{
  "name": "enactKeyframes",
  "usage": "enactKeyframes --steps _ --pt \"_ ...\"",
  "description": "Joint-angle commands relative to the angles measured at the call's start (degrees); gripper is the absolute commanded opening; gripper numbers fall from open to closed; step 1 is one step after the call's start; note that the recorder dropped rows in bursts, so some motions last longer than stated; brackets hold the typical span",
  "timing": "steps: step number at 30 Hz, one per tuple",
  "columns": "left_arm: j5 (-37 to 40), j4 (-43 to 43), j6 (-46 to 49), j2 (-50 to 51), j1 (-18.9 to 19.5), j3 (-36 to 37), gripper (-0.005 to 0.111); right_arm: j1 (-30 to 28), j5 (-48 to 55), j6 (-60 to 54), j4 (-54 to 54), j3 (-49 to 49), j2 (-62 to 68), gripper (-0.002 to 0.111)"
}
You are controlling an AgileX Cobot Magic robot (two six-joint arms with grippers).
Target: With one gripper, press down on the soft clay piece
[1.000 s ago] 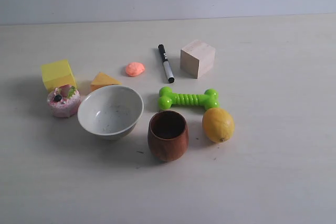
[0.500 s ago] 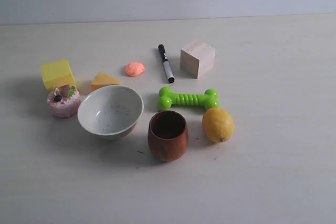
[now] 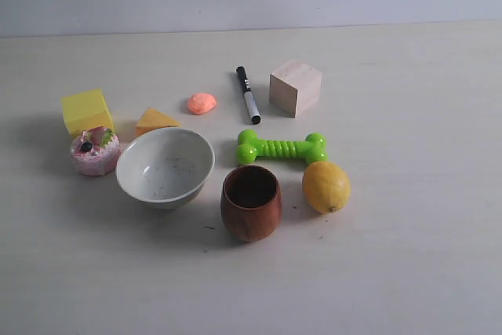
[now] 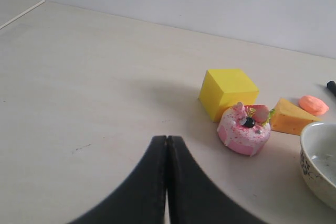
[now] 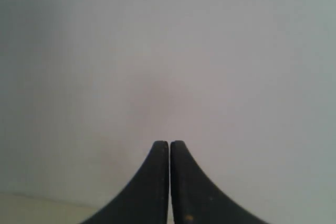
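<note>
Currently the soft clay piece (image 3: 201, 103) rests on the table (image 3: 408, 256), between the orange-yellow wedge (image 3: 155, 121) and the black marker (image 3: 248, 94), touching neither. Left gripper (image 4: 167, 142): fingers pressed together, holding nothing, well apart from the clay (which lies beyond the pink cupcake toy (image 4: 244, 129)). Right gripper (image 5: 169, 145): fingers pressed together, empty, facing a plain pale surface.

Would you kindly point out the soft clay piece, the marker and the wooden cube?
soft clay piece (image 3: 201, 103), exterior view, rounded top.
marker (image 3: 249, 97), exterior view, mid-barrel.
wooden cube (image 3: 295, 89), exterior view, front corner.
</note>
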Motion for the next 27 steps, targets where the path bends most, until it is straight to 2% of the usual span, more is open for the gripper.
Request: enactKeyframes --steps 1,3,6,12,15,16,21,27 --pt "-0.04 -0.35 0.17 -0.39 -0.28 0.15 0.000 -0.31 -13.21 19.37 -16.83 -14.33 16.76 0.002" --pt "-0.04 -0.35 0.17 -0.39 -0.28 0.15 0.000 -0.31 -17.62 23.21 -16.83 -20.88 24.11 0.002" --pt "-0.04 -0.35 0.17 -0.39 -0.28 0.15 0.000 0.57 -19.99 23.21 -16.83 -26.14 29.13 0.002" --pt "-0.04 -0.35 0.17 -0.39 -0.28 0.15 0.000 7.80 -19.70 21.96 -16.83 -31.70 37.19 0.002" --pt "-0.04 -0.35 0.17 -0.39 -0.28 0.15 0.000 12.88 -15.77 21.67 -16.83 -31.83 41.22 0.002" --pt "-0.04 -0.35 0.17 -0.39 -0.28 0.15 0.000 16.07 -11.54 21.67 -16.83 -31.83 43.52 0.002" --pt "-0.04 -0.35 0.17 -0.39 -0.28 0.15 0.000 23.42 -1.92 22.72 -16.83 -31.83 50.32 0.002" --pt "-0.04 -0.35 0.17 -0.39 -0.28 0.15 0.000 26.93 0.75 25.64 -16.83 -31.83 60.91 0.002"
